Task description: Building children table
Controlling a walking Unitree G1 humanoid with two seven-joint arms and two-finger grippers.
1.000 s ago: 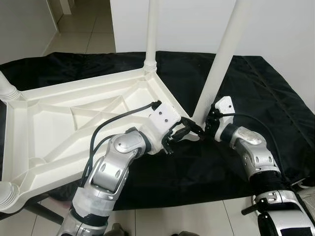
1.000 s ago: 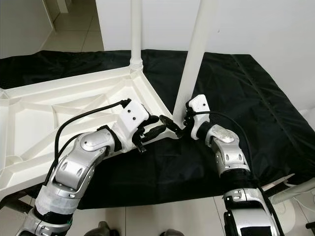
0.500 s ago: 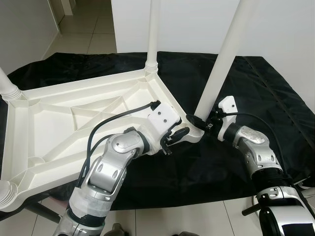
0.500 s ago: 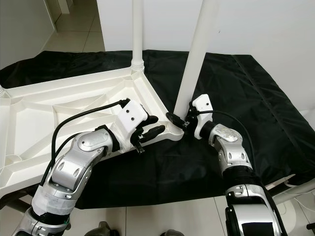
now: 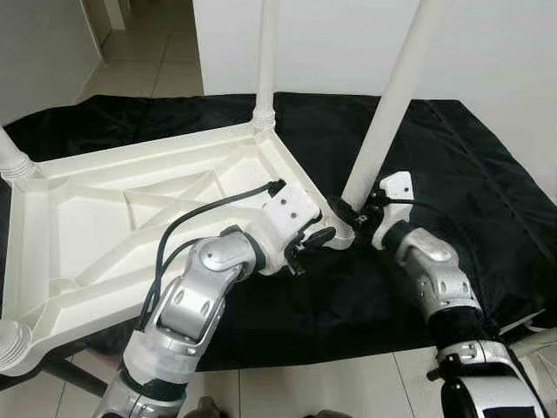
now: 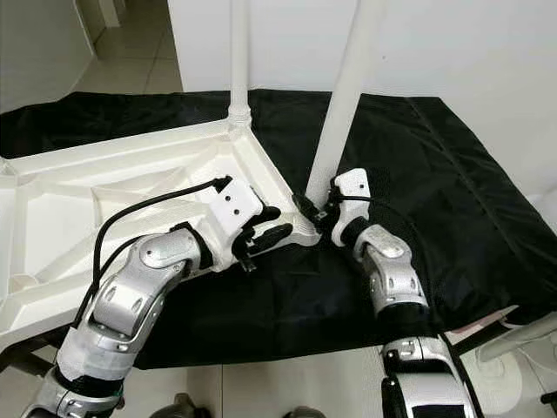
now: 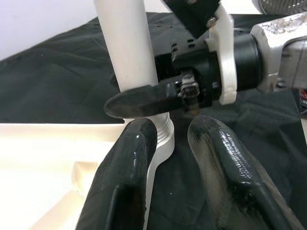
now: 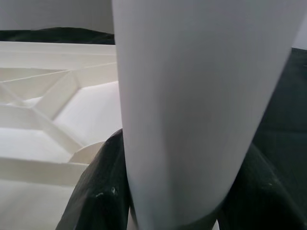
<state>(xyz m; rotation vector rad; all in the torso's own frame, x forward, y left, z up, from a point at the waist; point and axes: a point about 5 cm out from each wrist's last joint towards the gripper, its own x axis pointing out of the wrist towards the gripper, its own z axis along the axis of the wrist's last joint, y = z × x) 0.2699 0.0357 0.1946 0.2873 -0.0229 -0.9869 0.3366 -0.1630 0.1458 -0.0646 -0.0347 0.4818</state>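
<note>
A white plastic table (image 5: 96, 218) lies upside down on a black cloth (image 5: 487, 183). A white leg (image 5: 265, 61) stands in its far corner. Another leg (image 5: 392, 104) rises from the near right corner, leaning slightly right. My right gripper (image 5: 348, 212) is shut on this leg just above its threaded base, with a black finger (image 8: 98, 191) on each side. My left gripper (image 5: 315, 240) is open beside the corner socket, its fingers (image 7: 127, 177) pointing at the base and holding nothing. Leg stubs (image 5: 13, 157) show at the left corners.
The cloth spreads right and behind the table, up to a white wall (image 5: 348, 43). Tiled floor (image 5: 305, 387) runs along the front, and a hallway (image 5: 139, 43) opens at the far left. A white object (image 6: 522, 335) lies at the lower right.
My left gripper's fingers have stayed almost where they were. The right gripper stays on the leg, its forearm shifted slightly.
</note>
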